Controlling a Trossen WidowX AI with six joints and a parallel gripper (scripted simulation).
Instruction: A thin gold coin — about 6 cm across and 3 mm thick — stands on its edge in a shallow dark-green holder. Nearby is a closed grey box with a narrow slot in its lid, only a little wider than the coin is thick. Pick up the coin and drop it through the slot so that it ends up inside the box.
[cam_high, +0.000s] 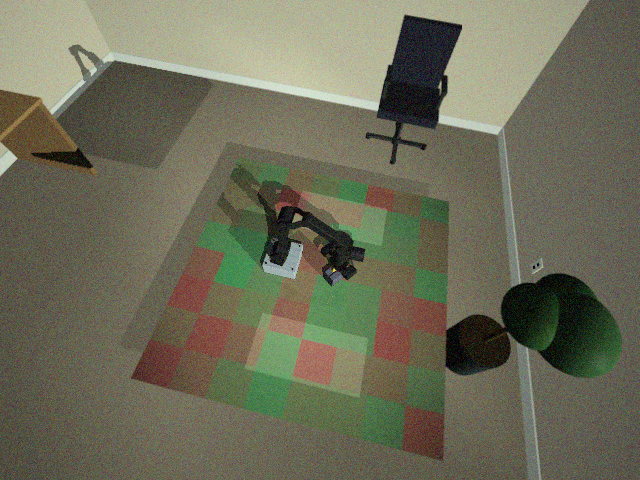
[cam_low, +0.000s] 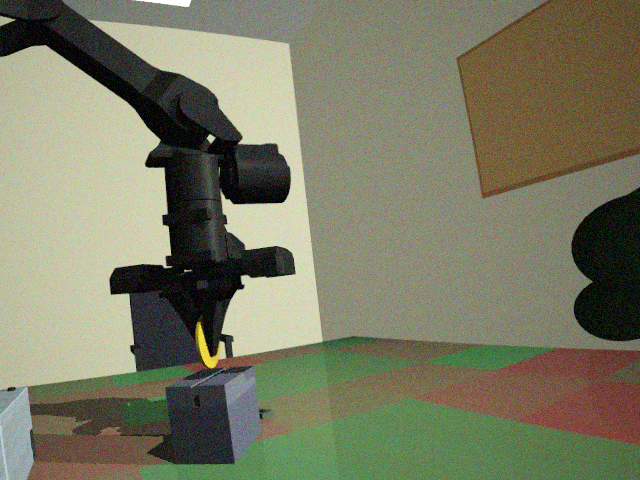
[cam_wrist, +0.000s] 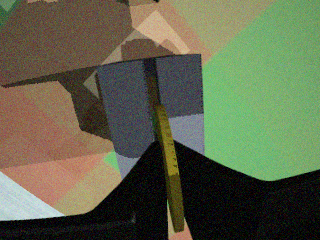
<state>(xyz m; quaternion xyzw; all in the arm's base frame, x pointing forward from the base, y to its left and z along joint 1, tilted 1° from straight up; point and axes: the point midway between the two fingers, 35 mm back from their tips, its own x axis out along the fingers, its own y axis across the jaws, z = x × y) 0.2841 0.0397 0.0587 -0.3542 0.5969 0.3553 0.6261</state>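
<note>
The gold coin (cam_high: 334, 270) (cam_low: 202, 343) (cam_wrist: 171, 162) is on edge, pinched between the fingertips of my gripper (cam_low: 208, 345) (cam_wrist: 163, 148), which is shut on it. The closed grey box (cam_high: 333, 279) (cam_low: 201, 428) (cam_wrist: 125, 110) is right below. In the exterior view the coin's lower edge is just above the lid. In the wrist view the coin's far end overlaps the line of the slot (cam_low: 206, 377) (cam_wrist: 150, 75), and the coin is turned slightly from that line. The slot's near part is hidden. The dark-green holder (cam_low: 265, 413) shows partly behind the box, without a coin in view.
The white base block (cam_high: 281, 263) (cam_low: 14, 428) of the arm stands left of the box. The patchwork mat (cam_high: 341, 310) (cam_low: 413, 439) lies under everything. An office chair (cam_high: 418, 72), a potted plant (cam_high: 478, 343) and a wooden piece of furniture (cam_high: 41, 129) stand off the mat.
</note>
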